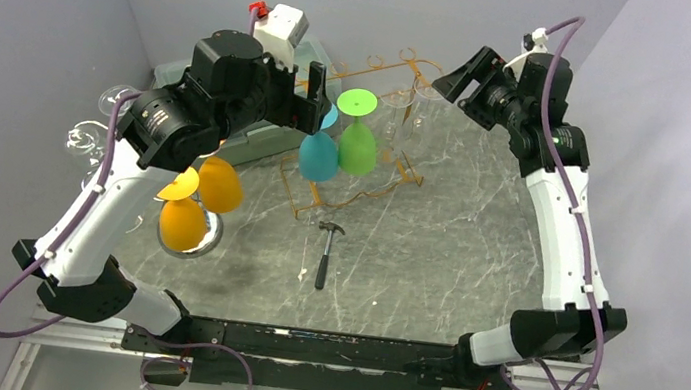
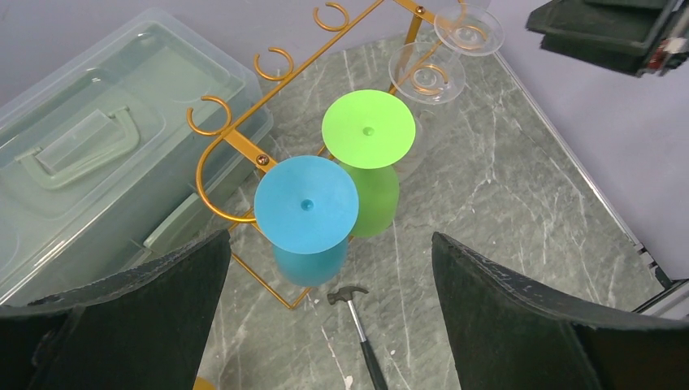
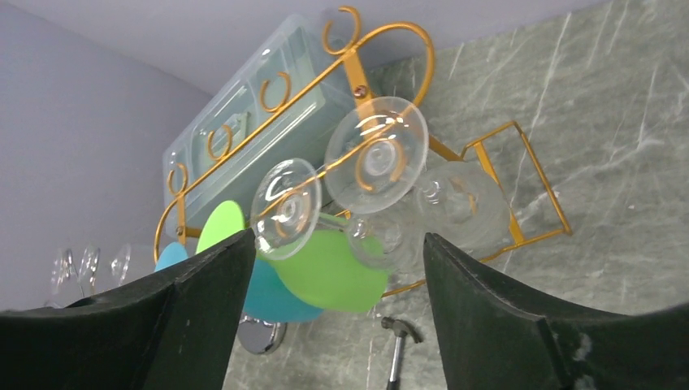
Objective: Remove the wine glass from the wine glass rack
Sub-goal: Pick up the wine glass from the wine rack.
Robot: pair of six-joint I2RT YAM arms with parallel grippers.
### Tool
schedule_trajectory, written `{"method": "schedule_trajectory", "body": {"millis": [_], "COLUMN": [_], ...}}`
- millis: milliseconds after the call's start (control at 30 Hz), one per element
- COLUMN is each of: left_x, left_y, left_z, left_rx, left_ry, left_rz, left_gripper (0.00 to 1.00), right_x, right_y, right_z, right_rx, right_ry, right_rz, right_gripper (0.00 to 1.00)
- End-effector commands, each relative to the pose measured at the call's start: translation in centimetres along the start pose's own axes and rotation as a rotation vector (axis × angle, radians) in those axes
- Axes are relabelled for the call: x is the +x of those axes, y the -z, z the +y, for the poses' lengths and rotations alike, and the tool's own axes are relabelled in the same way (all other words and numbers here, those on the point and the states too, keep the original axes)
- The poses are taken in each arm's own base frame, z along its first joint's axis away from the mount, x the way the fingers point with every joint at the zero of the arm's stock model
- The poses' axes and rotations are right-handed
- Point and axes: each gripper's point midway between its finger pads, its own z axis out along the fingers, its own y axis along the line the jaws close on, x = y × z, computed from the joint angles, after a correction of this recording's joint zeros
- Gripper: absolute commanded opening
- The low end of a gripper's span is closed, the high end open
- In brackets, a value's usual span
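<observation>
A gold wire wine glass rack (image 1: pixel 358 193) stands at the back of the marble table. Upside down on it hang a blue wine glass (image 1: pixel 318 156), a green one (image 1: pixel 358 146) and two clear ones (image 1: pixel 403 112). My left gripper (image 1: pixel 312 100) hovers open above the blue glass (image 2: pixel 306 203) and the green one (image 2: pixel 368 128), touching neither. My right gripper (image 1: pixel 458 74) is open, high at the rack's right end. In its wrist view the clear glasses' feet (image 3: pixel 376 154) (image 3: pixel 284 207) lie between and beyond its fingers (image 3: pixel 337 242), one foot close to the left finger.
A translucent lidded box (image 2: pixel 97 146) sits left of the rack. Two orange glasses (image 1: pixel 220 184) (image 1: pixel 182 222) and a silver dish (image 1: pixel 207 237) lie under my left arm. A small hammer (image 1: pixel 326 251) lies at mid-table. More clear glasses (image 1: pixel 87 136) stand at the far left.
</observation>
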Motion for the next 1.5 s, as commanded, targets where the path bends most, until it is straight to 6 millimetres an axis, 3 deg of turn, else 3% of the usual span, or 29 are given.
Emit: {"method": "schedule_trajectory", "body": {"millis": [0,233,700,1167,1467], "left_x": [-1.1,-0.9,-0.8,-0.8,-0.7], "left_y": [0.2,0.1,0.0,-0.4,-0.8], "left_z": [-0.5,-0.5,-0.2,0.0,-0.4], "left_rx": [0.022,0.015,-0.001,-0.005,0.010], "left_ry": [0.037,0.050,0.067,0.083,0.090], "left_rz": [-0.044,-0.043,-0.045,-0.044,-0.036], "left_gripper": [0.99,0.99,0.99,0.99,0.99], "right_x": [-0.7,0.4,0.8,1.1,0.6], "right_y": [-1.9,-3.9,-5.6,-4.5,-3.2], "right_z": [-0.7,-2.3,-3.1,-2.2,-1.6], "right_rx": [-0.026,-0.016,-0.032,-0.086,-0.125], "right_ry": [-0.080,-0.169,-0.285,-0.333,-0.378], "right_rz": [-0.026,-0.011,-0.004,-0.007,-0.029], "right_gripper": [0.74,0.62,0.35,0.10,0.00]}}
